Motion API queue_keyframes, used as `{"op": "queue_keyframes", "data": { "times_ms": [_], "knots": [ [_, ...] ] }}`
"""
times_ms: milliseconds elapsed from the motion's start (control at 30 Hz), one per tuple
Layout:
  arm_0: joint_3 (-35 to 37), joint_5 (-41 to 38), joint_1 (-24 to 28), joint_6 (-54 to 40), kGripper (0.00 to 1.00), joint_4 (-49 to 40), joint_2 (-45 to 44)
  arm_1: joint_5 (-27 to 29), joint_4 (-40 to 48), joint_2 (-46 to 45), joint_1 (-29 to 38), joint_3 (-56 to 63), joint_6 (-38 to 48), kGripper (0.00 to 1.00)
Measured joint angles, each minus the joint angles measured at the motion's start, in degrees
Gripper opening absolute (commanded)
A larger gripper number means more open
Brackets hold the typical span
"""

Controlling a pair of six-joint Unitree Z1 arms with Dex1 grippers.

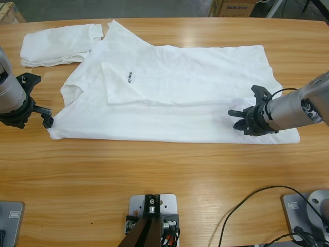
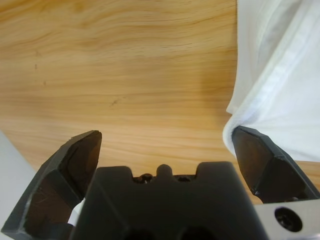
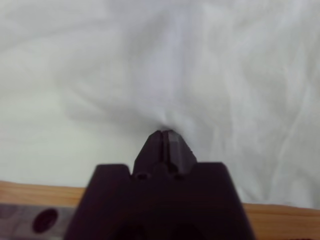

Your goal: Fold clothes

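A white T-shirt (image 1: pixel 195 87) with black chest lettering (image 1: pixel 130 77) lies spread across the table, its left part folded over. My left gripper (image 1: pixel 41 101) sits at the shirt's left lower corner, open. In the left wrist view (image 2: pixel 165 135) the shirt's hem (image 2: pixel 270 95) touches the right jaw, and only bare wood lies between the jaws. My right gripper (image 1: pixel 232 112) rests on the shirt's right lower part. It is shut on a pinch of the cloth (image 3: pixel 165 117), which puckers at the jaw tips (image 3: pixel 167 136). A folded white bundle (image 1: pixel 56 46) lies at the far left.
The wooden table (image 1: pixel 164 170) shows bare wood in front of the shirt. A black cable (image 1: pixel 247 206) loops at the front right. A cardboard box (image 1: pixel 234 6) stands beyond the far edge.
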State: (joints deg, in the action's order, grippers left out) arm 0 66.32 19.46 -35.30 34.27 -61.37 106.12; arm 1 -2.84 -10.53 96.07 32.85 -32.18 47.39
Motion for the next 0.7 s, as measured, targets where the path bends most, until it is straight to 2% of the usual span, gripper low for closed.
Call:
{"op": "queue_keyframes", "data": {
  "times_ms": [367, 467, 533, 633, 700],
  "knots": [
    [0.03, -0.51, 4.26, -2.52, 1.000, -4.04, -5.43, 0.83, 0.00, 0.04, 0.13, 0.00, 1.14, 0.000],
    [0.03, -4.43, 2.69, -2.23, 0.978, -4.60, -8.41, 1.27, 0.00, 0.02, 0.13, 0.00, 1.48, 0.000],
    [-0.43, -10.03, 1.18, -0.15, 0.950, -4.00, -10.20, 1.49, 0.00, -0.03, 0.13, 0.04, 1.56, 0.000],
    [-7.37, -17.74, -1.61, 2.17, 0.959, 6.38, -13.96, 1.90, 0.00, -0.09, 0.13, 0.13, 1.57, 0.000],
    [-13.54, -19.63, -3.69, 2.26, 0.956, 13.90, -15.53, 2.26, 0.00, -0.11, 0.13, 0.16, 1.57, 0.000]
  ]
}}
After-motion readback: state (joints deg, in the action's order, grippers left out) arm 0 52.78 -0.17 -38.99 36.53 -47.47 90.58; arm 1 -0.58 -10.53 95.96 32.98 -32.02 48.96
